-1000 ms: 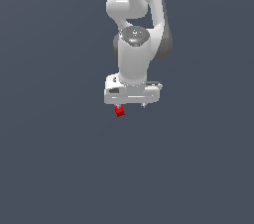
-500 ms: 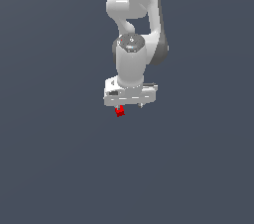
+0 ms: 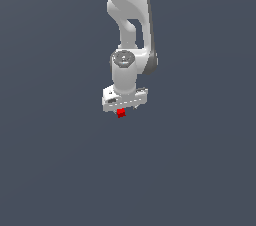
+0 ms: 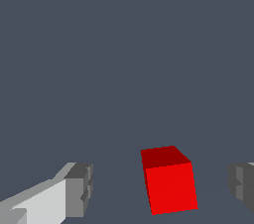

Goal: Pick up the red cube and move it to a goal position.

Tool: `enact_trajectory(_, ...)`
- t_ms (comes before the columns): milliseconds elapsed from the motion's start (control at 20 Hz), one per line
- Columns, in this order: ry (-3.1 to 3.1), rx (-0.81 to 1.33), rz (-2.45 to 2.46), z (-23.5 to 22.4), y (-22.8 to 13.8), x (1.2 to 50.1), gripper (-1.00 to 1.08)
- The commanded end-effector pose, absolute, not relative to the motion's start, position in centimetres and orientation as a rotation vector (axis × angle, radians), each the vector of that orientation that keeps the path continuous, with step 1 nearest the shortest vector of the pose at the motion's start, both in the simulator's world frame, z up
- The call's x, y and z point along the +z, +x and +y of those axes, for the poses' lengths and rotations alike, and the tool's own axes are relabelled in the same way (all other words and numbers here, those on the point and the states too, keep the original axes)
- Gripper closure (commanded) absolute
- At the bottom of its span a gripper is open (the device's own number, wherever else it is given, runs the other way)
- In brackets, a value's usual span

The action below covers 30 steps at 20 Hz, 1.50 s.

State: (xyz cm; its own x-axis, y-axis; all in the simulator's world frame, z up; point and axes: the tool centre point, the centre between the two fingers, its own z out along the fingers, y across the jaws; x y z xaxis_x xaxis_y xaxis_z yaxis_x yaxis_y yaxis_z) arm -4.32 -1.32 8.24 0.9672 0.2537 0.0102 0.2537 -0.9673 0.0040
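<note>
Red cube [image 4: 168,184] bears no lettering, nor does the white arm [image 3: 131,30]; plain grey ground [image 3: 200,170] surrounds both and nothing blocks the way; in the wrist view the cube sits between the gripper's [image 4: 161,188] fingers [image 4: 79,188], gaps on both sides, so the pincer stands apart. Since a second ago the arm has shifted a little and the cube remains just under the gripper [image 3: 124,109].
</note>
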Motion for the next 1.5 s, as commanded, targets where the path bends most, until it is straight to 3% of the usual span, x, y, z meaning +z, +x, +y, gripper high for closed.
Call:
enact_trajectory(0, 3.106, 0.013, 0.465, -2.0, -5.2, 6.4, -0.92)
enact_trajectory(650, 3.083, 0.0, 0.609, -3.9, -7.0, 2.0, -0.92)
enact_trajectory(700, 3.083, 0.0, 0.609, -3.9, -7.0, 2.0, 1.08)
enact_trajectory(1450, 3.083, 0.001, 0.607, -3.8, -7.1, 2.6, 1.08)
